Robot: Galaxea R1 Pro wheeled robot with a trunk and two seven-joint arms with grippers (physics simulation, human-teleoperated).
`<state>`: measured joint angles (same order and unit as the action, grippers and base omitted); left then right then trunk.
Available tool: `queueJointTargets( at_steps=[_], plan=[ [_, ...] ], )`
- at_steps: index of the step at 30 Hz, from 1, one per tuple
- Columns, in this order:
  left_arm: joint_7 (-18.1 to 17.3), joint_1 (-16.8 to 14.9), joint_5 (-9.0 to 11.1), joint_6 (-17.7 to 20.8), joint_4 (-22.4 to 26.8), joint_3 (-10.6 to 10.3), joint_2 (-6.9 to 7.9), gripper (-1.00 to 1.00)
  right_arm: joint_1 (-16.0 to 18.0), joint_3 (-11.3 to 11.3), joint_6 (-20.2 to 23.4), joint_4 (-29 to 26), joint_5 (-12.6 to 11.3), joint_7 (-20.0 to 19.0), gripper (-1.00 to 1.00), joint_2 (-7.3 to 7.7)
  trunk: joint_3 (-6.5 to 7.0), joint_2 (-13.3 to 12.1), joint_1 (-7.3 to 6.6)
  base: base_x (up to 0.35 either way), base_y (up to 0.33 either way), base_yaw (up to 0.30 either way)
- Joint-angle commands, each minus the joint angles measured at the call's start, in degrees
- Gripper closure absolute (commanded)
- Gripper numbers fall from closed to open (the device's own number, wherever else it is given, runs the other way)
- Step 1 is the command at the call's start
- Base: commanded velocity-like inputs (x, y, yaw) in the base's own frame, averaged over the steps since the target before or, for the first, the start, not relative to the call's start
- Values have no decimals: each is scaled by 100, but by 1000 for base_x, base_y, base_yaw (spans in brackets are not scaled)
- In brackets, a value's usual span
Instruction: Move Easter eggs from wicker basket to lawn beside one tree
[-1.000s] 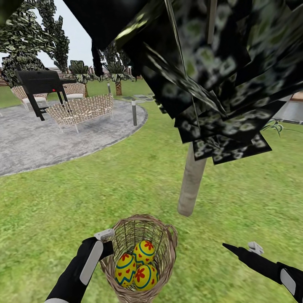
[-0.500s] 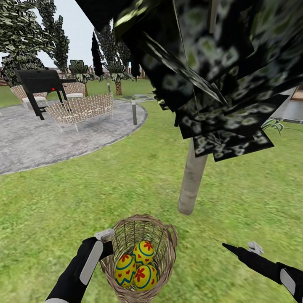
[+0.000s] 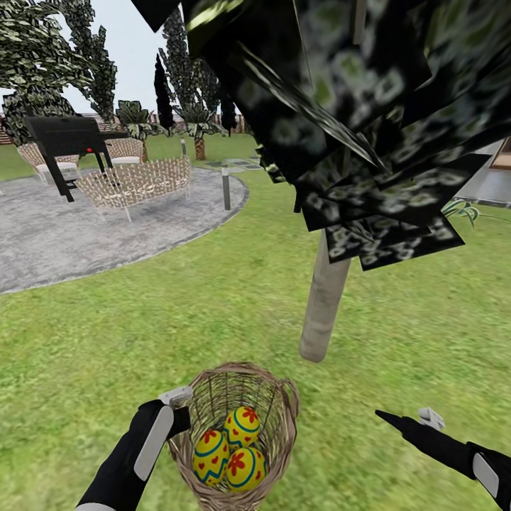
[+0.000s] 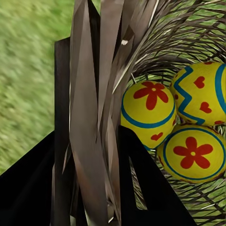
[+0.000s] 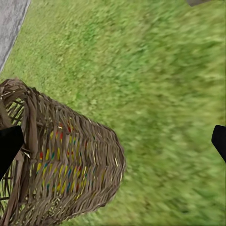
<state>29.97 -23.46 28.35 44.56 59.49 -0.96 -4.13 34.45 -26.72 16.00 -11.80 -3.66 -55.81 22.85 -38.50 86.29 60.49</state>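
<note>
Three eggs (image 3: 228,448) lie packed together, touching, at the bottom of the basket (image 3: 278,397), which is held up over the lawn (image 3: 177,312) directly in front of the robot, low in the head view. Each egg is yellow with red flowers or hearts and blue-green bands; the left wrist view shows them (image 4: 181,115) close up inside the basket. The left gripper (image 3: 179,406) is at the basket's left rim, and in the left wrist view its dark fingers (image 4: 63,141) pinch the wicker wall (image 4: 101,84) between them, one finger outside the basket and one inside beside the nearest egg. The right gripper (image 3: 397,420) hangs over bare grass, well apart from the basket on its right side; its fingertips sit at opposite edges of the right wrist view, spread wide, with only grass and the basket's woven side (image 5: 70,160) between them. Just beyond the basket rises the tree (image 3: 325,298), its pale trunk leaning slightly and meeting the grass near the basket's far right, with a dark canopy of flat leaf patches (image 3: 355,106) overhanging the scene. Farther off to the left lies a grey gravel patio (image 3: 71,234) carrying a wicker bench (image 3: 135,186) and a black grill (image 3: 67,142).
</note>
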Motion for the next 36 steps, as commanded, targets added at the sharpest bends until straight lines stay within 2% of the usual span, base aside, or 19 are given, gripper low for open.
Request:
queueJointTargets(
  at_steps=[1, 6, 16, 18, 19, 21, 29, 36],
  plan=[
    [-2, -1, 30, -27, 7, -1, 0, 100, 0, 0, 0, -1, -2, 0, -100, 0, 0, 0, 0, 18, -14, 0],
    [-18, -1, 22, -53, 2, -20, 3, 100, 0, 0, 0, 1, -1, 0, -100, 0, 0, 0, 0, 46, -1, 0],
    [-18, -1, 21, -53, -2, -19, 18, 100, 0, 0, 0, -6, 6, 0, -100, -1, 0, 0, 0, 326, -3, 0],
    [-10, 34, 7, -64, 6, -2, 36, 100, 6, -34, -1, 60, -47, -1, -100, -31, 0, 0, 0, 0, 0, 0],
    [-9, 34, -83, -53, 7, -2, 33, 100, 7, -25, 9, 84, -25, -1, -100, -26, 0, 0, 0, 0, 0, 0],
    [-9, 34, -85, -45, 20, -2, 35, 100, 9, -10, 22, 81, 26, -7, -100, -53, 0, 0, 0, 0, 0, 0],
    [-8, 34, 12, -18, 6, -3, 19, 100, 9, -9, 26, 82, 41, -33, -100, -62, -144, 321, 176, 0, 0, 0],
    [0, 34, 12, -9, 10, -1, 9, 100, 9, -9, 26, 75, 50, -59, -100, -58, -269, 602, 329, 0, 0, 0]
  ],
)
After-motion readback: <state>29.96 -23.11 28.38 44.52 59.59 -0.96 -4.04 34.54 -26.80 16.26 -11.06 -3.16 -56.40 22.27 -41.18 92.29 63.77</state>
